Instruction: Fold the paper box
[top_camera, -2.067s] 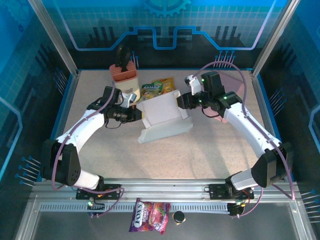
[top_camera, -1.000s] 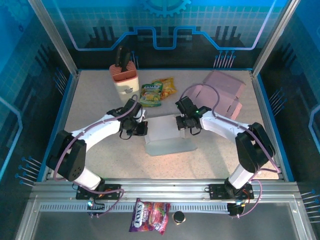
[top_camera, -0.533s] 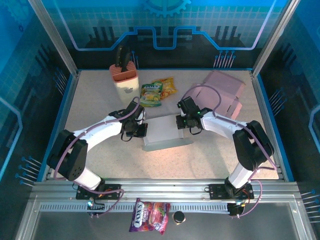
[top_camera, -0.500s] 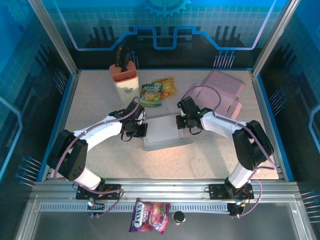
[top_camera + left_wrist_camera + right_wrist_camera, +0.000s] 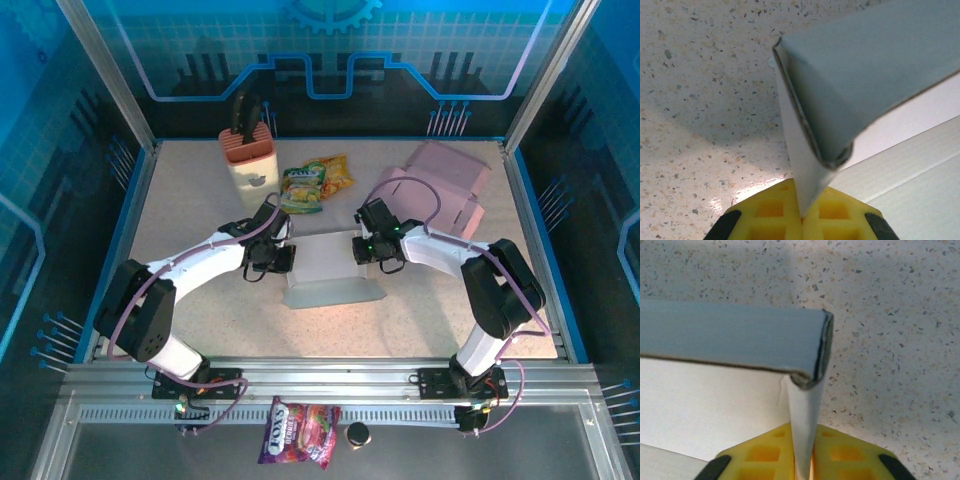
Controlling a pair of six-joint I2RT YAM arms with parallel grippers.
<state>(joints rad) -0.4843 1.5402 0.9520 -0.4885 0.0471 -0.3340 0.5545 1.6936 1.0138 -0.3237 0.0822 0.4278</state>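
1. A speckled table (image 5: 190, 210) inside a blue-lit, glass-walled enclosure carries everything. Beyond the left end effector (image 5: 288, 260) stand a knife block (image 5: 247, 150) and two snack bags (image 5: 317, 180). Beyond the right end effector (image 5: 358, 250) lies a pink box (image 5: 440, 185).
2. The paper box (image 5: 330, 268) sits directly between the two end effectors and touches both. It is partly formed, with a pale panel spanning from one to the other and a lower wall on the side facing the arm bases.
3. The left end effector is fully closed. Its yellow pads (image 5: 767, 210) pinch a thin white side flap, and just ahead of the tips a grey panel folds over that flap at a corner.
4. The right end effector holds the opposite side flap between its pads (image 5: 842, 452). They sit close on both faces, with a sliver of gap on one side, so this hold looks lighter.
5. The box is probably very light thin card, stiff across a flat panel but ready to hinge at a crease. It looks easy to crumple or tear, and smooth enough to slip from a loose pinch.
6. The best hold seems to be low on a flap, close to its crease, where the card is doubled. Gripping mid-panel would likely buckle it.
7. Both ends probably need to move evenly, since a pull from one end effector alone could skew the box.
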